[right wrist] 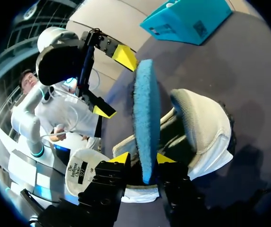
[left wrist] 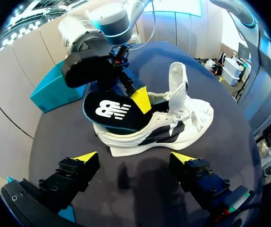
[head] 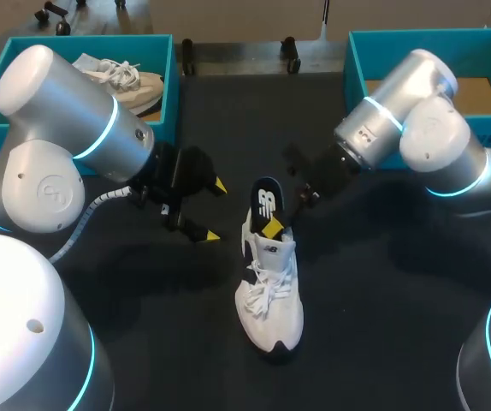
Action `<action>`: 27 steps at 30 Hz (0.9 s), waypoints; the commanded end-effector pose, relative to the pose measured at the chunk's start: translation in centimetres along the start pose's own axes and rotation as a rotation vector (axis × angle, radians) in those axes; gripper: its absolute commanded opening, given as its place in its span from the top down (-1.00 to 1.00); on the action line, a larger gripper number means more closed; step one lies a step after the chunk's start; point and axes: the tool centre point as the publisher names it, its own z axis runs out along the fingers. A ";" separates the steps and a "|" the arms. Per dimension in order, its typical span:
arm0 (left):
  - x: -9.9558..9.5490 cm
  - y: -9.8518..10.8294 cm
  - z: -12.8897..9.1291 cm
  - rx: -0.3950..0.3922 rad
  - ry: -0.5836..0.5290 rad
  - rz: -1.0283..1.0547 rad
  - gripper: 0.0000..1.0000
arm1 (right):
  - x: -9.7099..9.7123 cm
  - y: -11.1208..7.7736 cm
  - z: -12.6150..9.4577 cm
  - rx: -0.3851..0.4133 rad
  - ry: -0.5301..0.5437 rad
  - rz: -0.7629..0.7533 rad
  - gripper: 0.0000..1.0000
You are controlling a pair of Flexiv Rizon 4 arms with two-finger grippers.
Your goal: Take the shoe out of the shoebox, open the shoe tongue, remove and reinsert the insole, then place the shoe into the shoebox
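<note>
A white shoe [head: 271, 300] with dark trim stands on the black table, toe towards me and tongue [right wrist: 201, 118] pulled open. A dark insole [head: 267, 204] with a white logo sticks up out of its heel opening. Its blue underside [right wrist: 146, 118] shows in the right wrist view. My right gripper [right wrist: 142, 158] is shut on the insole's edge just above the shoe, and one yellow tip [head: 273, 227] shows in the head view. My left gripper [head: 214, 210] hangs wide open to the left of the shoe, holding nothing. In its own view the left gripper [left wrist: 134, 157] faces the shoe's side [left wrist: 164, 127].
A teal shoebox [head: 164, 86] at the back left holds a second pale shoe [head: 126, 77]. Another teal box [head: 357, 60] stands at the back right, behind my right arm.
</note>
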 end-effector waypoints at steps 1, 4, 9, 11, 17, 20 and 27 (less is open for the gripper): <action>0.1 -0.1 0.0 -0.004 -0.002 0.001 -1.00 | -0.1 0.3 -0.1 0.029 -0.006 0.004 0.60; 0.1 -0.1 0.0 -0.004 -0.002 0.001 -1.00 | 0.1 0.6 -0.2 0.047 -0.007 0.000 1.00; 0.1 -0.1 0.0 -0.004 -0.002 0.001 -1.00 | 0.5 1.3 -0.4 0.082 0.007 -0.017 1.00; 0.1 -0.1 0.0 -0.004 -0.002 0.001 -1.00 | 0.5 1.6 -0.5 0.099 0.021 -0.024 1.00; 0.1 -0.1 0.0 -0.004 -0.002 0.001 -1.00 | 0.3 1.6 -0.1 0.146 0.053 -0.016 1.00; 0.1 -0.1 0.0 -0.004 -0.002 0.001 -1.00 | 0.0 1.2 0.2 0.164 0.055 -0.003 1.00; 0.1 -0.1 0.0 -0.004 -0.002 0.001 -1.00 | 0.5 -0.4 0.8 0.226 0.047 0.041 1.00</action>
